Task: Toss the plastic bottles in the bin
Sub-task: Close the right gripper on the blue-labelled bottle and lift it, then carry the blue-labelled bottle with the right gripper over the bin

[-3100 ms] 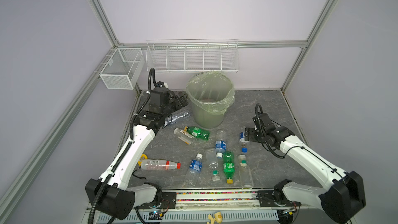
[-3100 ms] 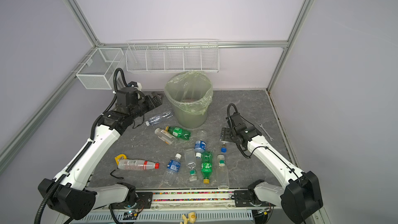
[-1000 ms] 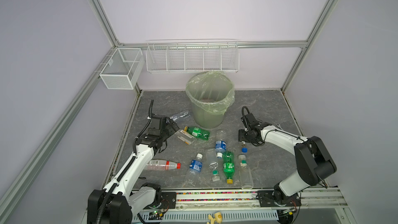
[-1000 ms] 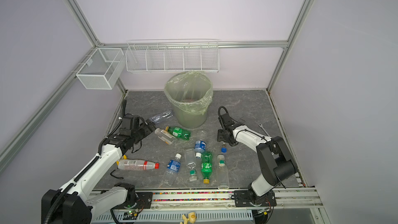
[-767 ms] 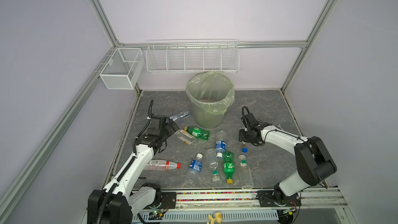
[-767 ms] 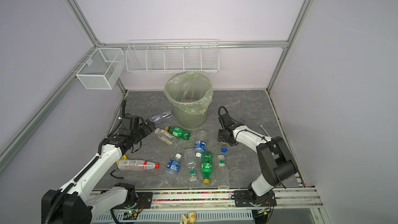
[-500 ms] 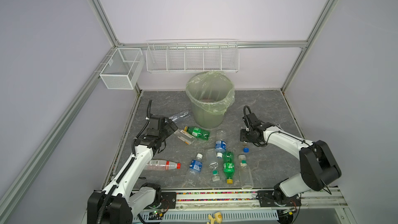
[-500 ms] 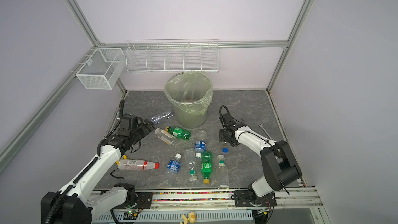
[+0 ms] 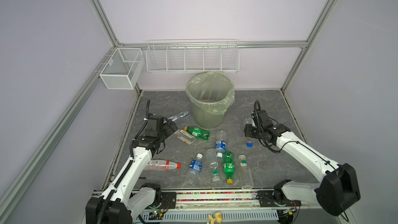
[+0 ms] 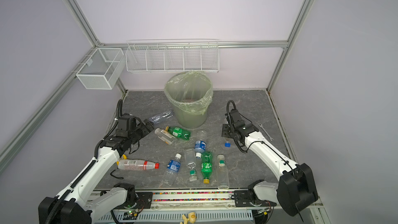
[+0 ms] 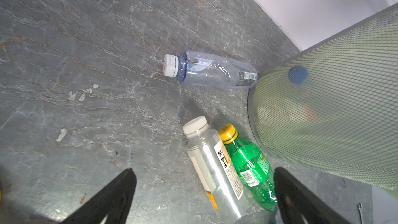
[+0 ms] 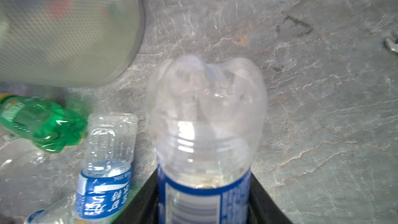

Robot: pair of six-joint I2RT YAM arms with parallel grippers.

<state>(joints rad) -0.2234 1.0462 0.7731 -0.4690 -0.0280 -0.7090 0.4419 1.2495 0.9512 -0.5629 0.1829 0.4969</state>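
Note:
The bin (image 9: 209, 113) (image 10: 189, 113) stands at the back middle of the grey floor. Several plastic bottles lie in front of it. My right gripper (image 9: 249, 129) (image 12: 203, 182) is shut on a clear, blue-labelled bottle (image 12: 204, 108); its base points away from the wrist and its blue cap (image 9: 249, 144) is low by the floor. My left gripper (image 9: 172, 127) (image 11: 202, 169) is open, well above the floor. A white-capped clear bottle (image 11: 213, 164) and a green, yellow-capped bottle (image 11: 247, 160) lie side by side below its fingers, untouched. A bluish clear bottle (image 11: 211, 72) lies against the bin.
White wire baskets (image 9: 191, 57) (image 9: 120, 70) hang on the back and left walls. A wrench (image 10: 266, 134) lies right of the right arm. More bottles lie mid-floor: blue-labelled (image 9: 220, 143) (image 9: 195, 169), red-labelled (image 9: 163, 165), green (image 9: 228, 165), and clear (image 9: 244, 169).
My right gripper has shut on the blue-labelled bottle and moved a little with it. My left arm has drawn back from the bin and stays open.

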